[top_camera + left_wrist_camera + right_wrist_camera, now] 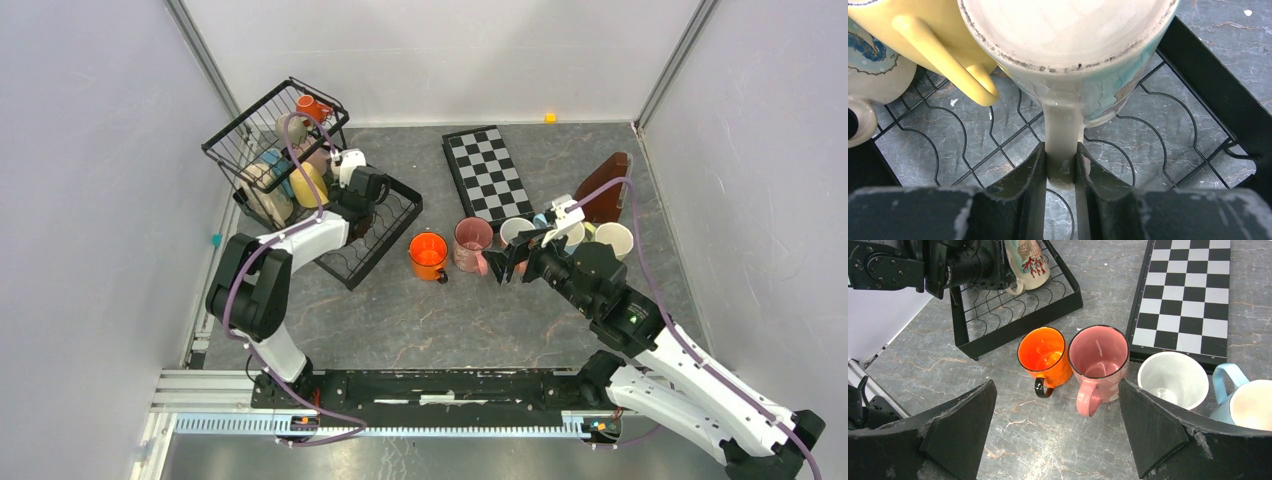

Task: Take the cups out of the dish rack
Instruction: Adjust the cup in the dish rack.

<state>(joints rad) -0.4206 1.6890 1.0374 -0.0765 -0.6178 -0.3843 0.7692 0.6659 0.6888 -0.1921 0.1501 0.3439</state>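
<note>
The black wire dish rack (388,238) stands at the back left, its taller basket (240,135) holding an orange cup (312,107) and a cream cup (262,192). My left gripper (352,185) reaches over the flat tray part. In the left wrist view it (1062,165) is shut on the handle of a cream patterned cup (1068,50) lying beside a yellow cup (913,30). My right gripper (508,262) is open and holds nothing, hovering above the table in front of an orange cup (1043,355) and a pink cup (1098,360).
A white cup (517,231), a light blue one (541,220) and a cream one (614,240) stand right of the pink cup. A checkerboard (490,175) lies behind them, with a brown object (605,185) to its right. Grey walls close in on three sides.
</note>
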